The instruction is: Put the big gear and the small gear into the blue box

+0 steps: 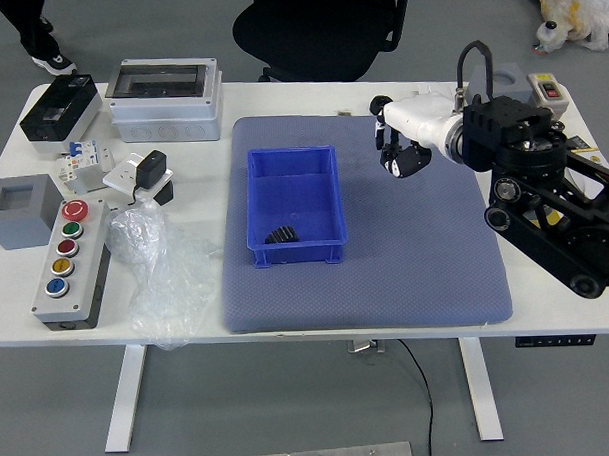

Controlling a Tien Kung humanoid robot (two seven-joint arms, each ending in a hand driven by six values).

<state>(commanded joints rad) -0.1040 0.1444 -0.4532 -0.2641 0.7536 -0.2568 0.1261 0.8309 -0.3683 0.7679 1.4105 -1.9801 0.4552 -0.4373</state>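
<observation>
1 black gear (pixel 282 235) lies in the blue box (pixel 295 193).

Big gear (pixel 282 234) in blue box (pixel 297 253)

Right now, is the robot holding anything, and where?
Can't tell: the robot's black-and-white right hand overlaps the round black gear, hiding any grip.
</observation>
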